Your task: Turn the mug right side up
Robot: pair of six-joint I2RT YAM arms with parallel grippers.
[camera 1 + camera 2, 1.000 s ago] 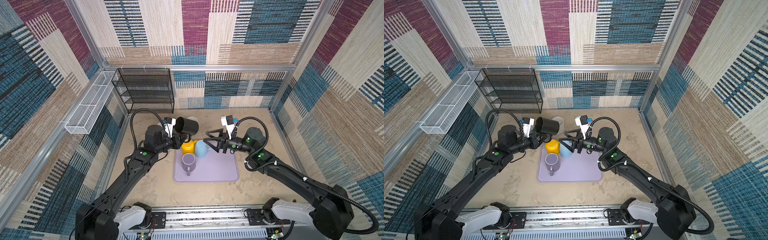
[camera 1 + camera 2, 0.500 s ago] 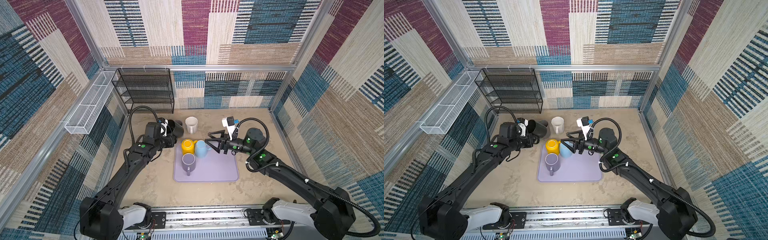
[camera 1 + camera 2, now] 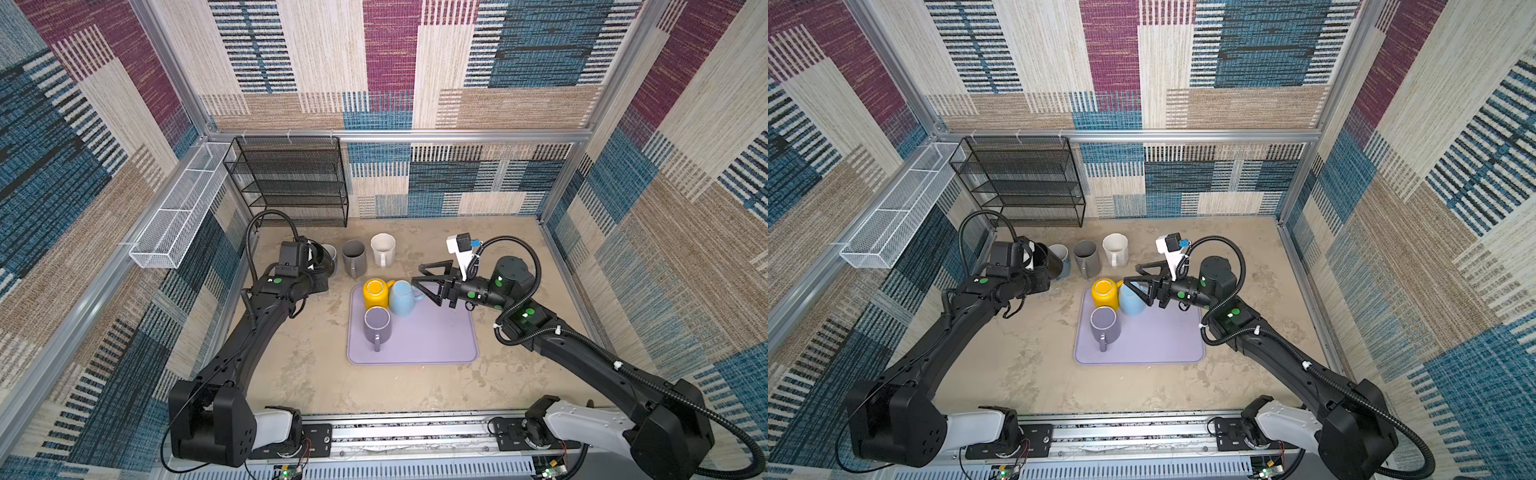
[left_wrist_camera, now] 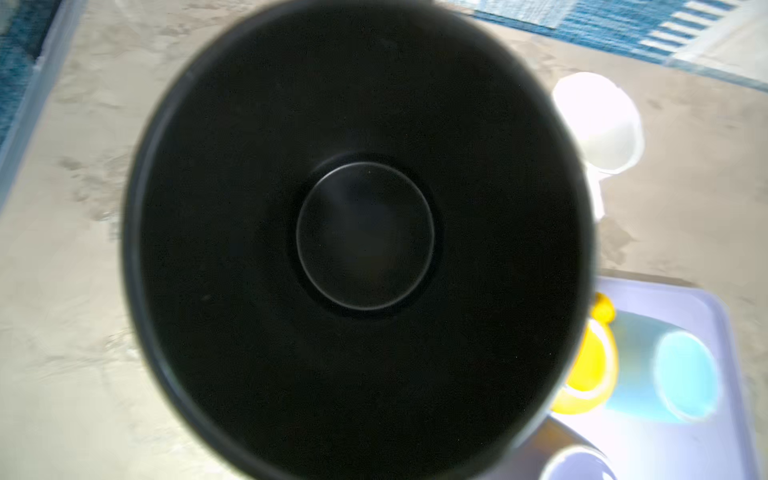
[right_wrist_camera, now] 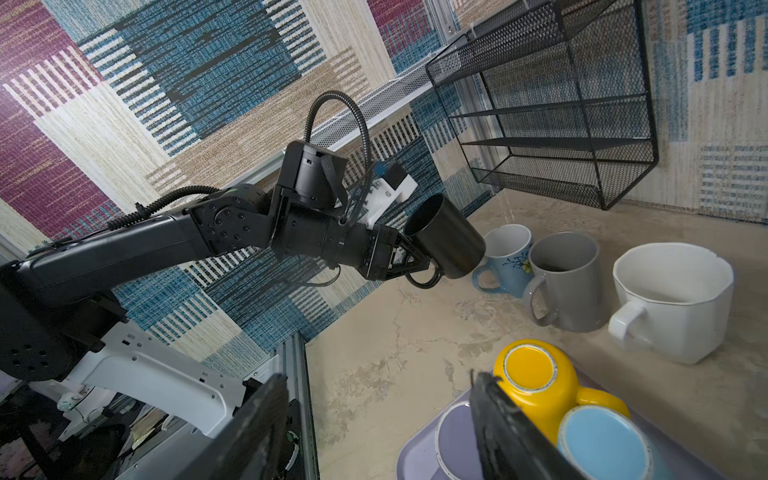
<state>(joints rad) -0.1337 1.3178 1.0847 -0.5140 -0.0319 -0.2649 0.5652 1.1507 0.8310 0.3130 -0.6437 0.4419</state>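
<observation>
Black mug point(image 5: 446, 237) hangs tilted above the table point(image 3: 316, 386) at the far left, clamped in the left gripper point(image 5: 415, 259), while the right gripper point(image 3: 417, 275) gapes wide over the tray point(image 3: 436, 340).

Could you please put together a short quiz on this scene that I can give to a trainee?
1. True or false: the right gripper is open and holds nothing.
2. Which mug does the left gripper hold by its handle? A black mug; B grey mug; C white mug.
3. Fill in the number: ___ mugs sit on the tray.
Key: 1 true; 2 A; 3 three.
</observation>
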